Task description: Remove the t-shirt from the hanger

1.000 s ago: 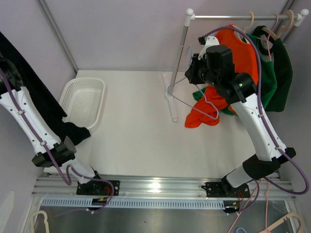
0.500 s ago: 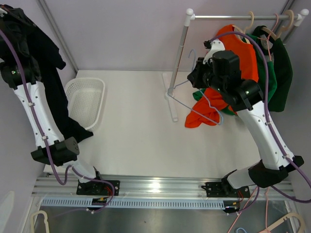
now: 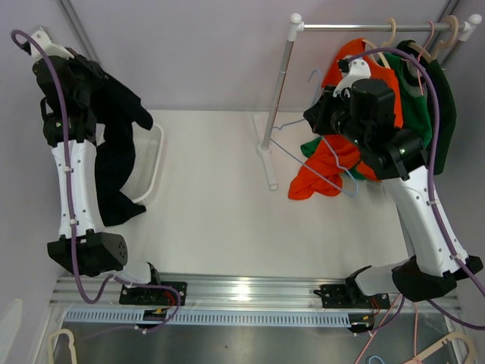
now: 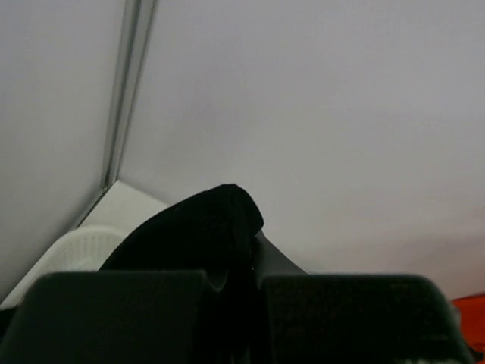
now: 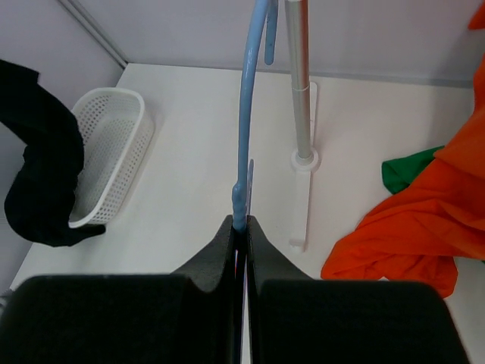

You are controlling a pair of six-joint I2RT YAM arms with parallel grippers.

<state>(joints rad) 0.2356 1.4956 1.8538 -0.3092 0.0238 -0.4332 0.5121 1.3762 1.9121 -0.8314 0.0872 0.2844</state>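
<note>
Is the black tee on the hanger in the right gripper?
No, the blue hanger clamped in the right gripper is bare; the black t-shirt hangs apart, near the basket.

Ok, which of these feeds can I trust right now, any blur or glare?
Top external: sharp, evenly lit, only a glare spot on the aluminium rail. Left wrist: the black t-shirt in the left gripper is a dark, soft blob. Right wrist: the blue hanger and basket read clearly; the right gripper is underexposed.
</note>
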